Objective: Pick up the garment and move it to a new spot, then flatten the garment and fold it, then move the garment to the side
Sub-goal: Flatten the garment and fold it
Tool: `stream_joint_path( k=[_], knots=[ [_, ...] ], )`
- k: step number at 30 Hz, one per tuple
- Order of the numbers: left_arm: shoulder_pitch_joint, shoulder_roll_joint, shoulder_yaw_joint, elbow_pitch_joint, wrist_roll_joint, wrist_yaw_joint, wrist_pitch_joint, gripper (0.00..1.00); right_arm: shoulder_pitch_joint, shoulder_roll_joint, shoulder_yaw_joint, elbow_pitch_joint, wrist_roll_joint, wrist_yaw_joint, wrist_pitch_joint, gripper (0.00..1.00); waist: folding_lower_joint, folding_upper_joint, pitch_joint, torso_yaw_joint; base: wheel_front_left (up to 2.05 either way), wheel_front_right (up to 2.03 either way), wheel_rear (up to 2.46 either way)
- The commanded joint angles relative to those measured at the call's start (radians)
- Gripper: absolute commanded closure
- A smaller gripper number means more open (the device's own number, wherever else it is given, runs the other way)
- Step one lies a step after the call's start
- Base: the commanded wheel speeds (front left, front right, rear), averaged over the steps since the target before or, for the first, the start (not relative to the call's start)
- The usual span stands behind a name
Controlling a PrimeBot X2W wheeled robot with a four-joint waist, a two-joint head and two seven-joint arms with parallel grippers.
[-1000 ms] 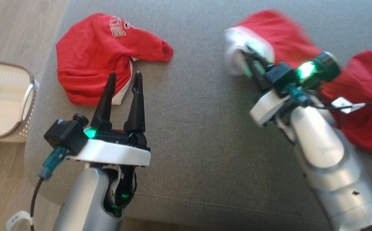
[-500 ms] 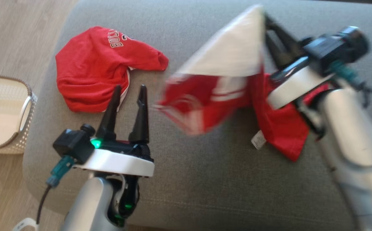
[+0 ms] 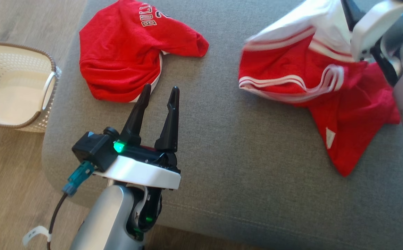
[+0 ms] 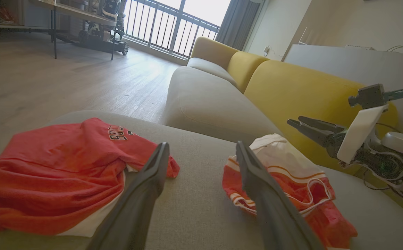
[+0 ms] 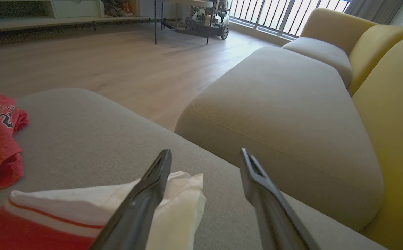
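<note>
The garment, red with white stripes and a white panel, lies crumpled on the right of the grey cushion. My right gripper hovers open just above the garment's white edge, with nothing between its fingers. In the left wrist view the right gripper hangs above and to the right of the garment. My left gripper stands open and empty at the near left, its fingers pointing at a second red jersey.
The second red jersey with white lettering lies bunched at the cushion's left. A white basket stands on the wood floor to the left. A yellow backrest rises behind the cushion, beside another grey seat.
My right gripper lifted the garment, swung it up, then opened and let it go; the garment now lies on the cushion. The head camera has shifted. The left gripper stayed open.
</note>
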Motion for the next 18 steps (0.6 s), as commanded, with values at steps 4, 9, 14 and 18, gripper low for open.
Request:
stream_joint_path(
  k=[4, 9, 14, 18],
  knots=[
    [-0.025, 0.008, 0.037, -0.035, -0.006, 0.008, -0.005, 0.0, -0.026, 0.05, 0.05, 0.094, -0.013, 0.0, -0.04, 0.0, 0.0, 0.0, -0.005, -0.016, 0.0, 0.0, 0.0],
    [-0.023, 0.008, 0.044, -0.032, 0.002, 0.005, -0.005, 0.0, -0.022, 0.074, 0.046, 0.136, 0.034, 0.0, -0.119, 0.0, 0.0, 0.0, -0.038, -0.07, 0.0, 0.0, 0.0],
    [-0.012, 0.008, 0.057, -0.026, 0.023, 0.0, -0.005, 0.0, 0.049, 0.093, 0.035, 0.077, 0.064, 0.0, -0.153, 0.0, 0.0, 0.0, -0.091, -0.149, 0.0, 0.0, 0.0],
    [0.001, 0.008, 0.071, -0.022, 0.035, -0.004, -0.005, 0.0, 0.171, 0.097, -0.022, -0.108, 0.088, 0.0, -0.155, 0.0, 0.0, 0.0, -0.132, -0.213, 0.0, 0.0, 0.0]
  ],
)
